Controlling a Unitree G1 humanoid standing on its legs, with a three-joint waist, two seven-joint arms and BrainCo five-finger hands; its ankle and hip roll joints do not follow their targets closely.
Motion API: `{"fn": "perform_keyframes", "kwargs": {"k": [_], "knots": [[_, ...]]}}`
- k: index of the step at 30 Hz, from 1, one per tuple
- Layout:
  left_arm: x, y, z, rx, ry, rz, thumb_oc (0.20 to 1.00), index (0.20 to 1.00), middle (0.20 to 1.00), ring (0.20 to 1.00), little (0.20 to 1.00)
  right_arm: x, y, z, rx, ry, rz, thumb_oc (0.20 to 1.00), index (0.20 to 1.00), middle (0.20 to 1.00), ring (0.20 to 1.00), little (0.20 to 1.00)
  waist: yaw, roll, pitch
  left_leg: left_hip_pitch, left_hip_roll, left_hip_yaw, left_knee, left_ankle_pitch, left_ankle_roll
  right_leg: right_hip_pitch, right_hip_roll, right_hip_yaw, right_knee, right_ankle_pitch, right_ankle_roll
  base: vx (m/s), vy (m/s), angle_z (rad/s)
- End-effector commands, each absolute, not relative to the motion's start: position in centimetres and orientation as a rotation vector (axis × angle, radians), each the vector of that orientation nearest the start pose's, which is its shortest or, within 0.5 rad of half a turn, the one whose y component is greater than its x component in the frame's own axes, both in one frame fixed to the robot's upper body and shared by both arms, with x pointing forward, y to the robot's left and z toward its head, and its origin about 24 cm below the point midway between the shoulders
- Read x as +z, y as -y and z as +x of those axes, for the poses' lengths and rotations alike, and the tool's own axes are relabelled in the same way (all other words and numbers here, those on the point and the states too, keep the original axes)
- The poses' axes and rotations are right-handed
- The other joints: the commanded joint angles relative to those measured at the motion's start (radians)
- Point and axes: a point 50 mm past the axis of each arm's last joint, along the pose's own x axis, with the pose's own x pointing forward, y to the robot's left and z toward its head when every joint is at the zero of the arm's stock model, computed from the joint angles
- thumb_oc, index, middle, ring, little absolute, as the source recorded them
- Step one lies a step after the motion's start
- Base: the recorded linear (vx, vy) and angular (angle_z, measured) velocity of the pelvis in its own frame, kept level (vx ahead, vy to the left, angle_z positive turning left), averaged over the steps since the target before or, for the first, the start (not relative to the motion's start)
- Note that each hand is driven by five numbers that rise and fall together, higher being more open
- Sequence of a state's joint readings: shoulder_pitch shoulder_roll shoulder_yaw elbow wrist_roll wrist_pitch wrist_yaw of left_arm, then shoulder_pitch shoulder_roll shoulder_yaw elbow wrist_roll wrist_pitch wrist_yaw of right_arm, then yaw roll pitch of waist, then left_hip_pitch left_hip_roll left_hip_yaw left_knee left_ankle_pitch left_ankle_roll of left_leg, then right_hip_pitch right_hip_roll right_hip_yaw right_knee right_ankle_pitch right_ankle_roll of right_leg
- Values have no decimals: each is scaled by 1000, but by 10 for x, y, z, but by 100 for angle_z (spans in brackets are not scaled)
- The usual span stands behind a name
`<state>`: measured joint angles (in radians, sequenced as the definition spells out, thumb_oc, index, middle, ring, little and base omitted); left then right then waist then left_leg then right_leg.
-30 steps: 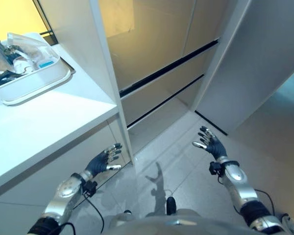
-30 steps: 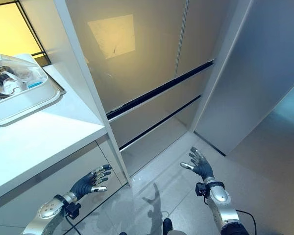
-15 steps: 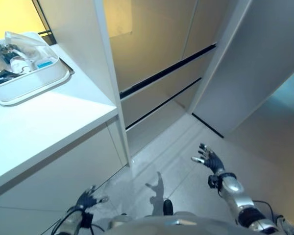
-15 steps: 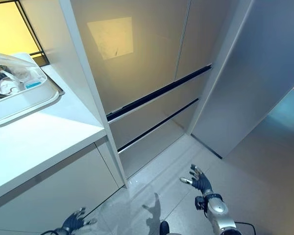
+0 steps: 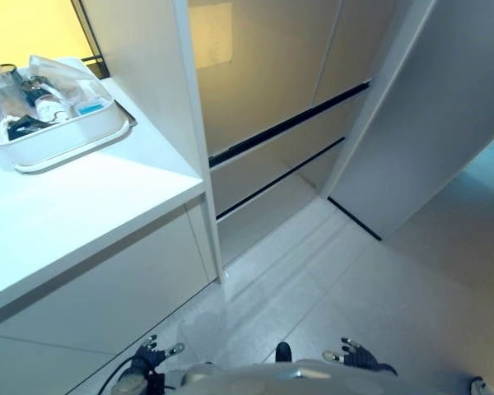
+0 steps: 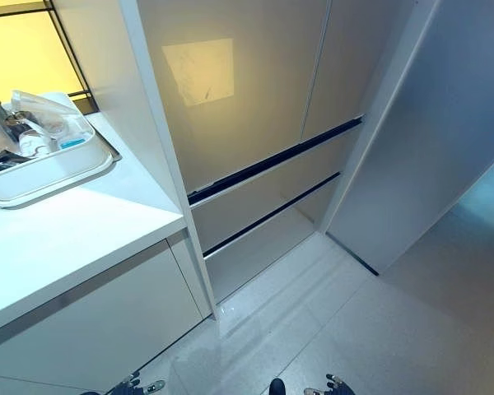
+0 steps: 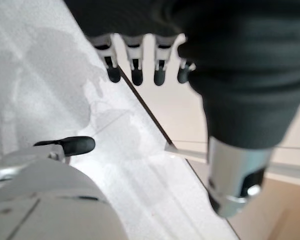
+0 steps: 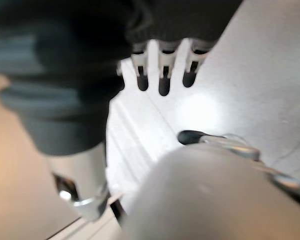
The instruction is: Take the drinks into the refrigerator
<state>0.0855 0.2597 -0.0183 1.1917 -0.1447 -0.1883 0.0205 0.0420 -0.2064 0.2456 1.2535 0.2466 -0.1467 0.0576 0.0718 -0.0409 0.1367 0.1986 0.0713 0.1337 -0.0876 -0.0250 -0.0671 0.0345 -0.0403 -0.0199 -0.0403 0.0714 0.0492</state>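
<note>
The big fridge stands shut, with two tall doors on top and two drawers under them. Dark gaps run between the doors and the drawers. A pale square of light sits on the left door.

Beside the fridge, on the robot's left, is a white desk. A tall white wall panel stands between the desk and the fridge. On the far part of the desk sits a white tray. The drinks lie in that tray, mixed with a clear plastic bag and some small things. You cannot tell how many drinks there are. The tray is well apart from both hands.

The left hand is low down over the pale floor, near the bottom of the desk's front. Its fingers are straight and spread, and it holds nothing. The right hand is low too, over the floor on the other side. Its fingers are also straight and loose, with nothing in them.

To the right of the fridge stands a tall grey wall.
</note>
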Motion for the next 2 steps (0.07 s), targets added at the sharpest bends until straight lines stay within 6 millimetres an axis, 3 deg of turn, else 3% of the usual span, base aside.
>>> {"fn": "perform_keyframes", "kwargs": {"k": [1, 2], "knots": [[-150, -249, 102, 235, -1001, 111, 1000, 1000, 1000, 1000, 1000, -159, 215, 105, -24, -1094, -100, 1000, 1000, 1000, 1000, 1000, 32, -3, 32, -47, -48, -50, 50, -61, 58, -29, -57, -65, 152, -71, 76, 14, 5, 11], [-150, -249, 100, 238, -1009, 101, 1000, 1000, 1000, 1000, 1000, -159, 215, 107, -19, -1090, -105, 1000, 1000, 1000, 1000, 1000, 33, -3, 32, -46, -49, -53, 49, -60, 57, -28, -59, -68, 153, -71, 76, 10, 0, 12]]}}
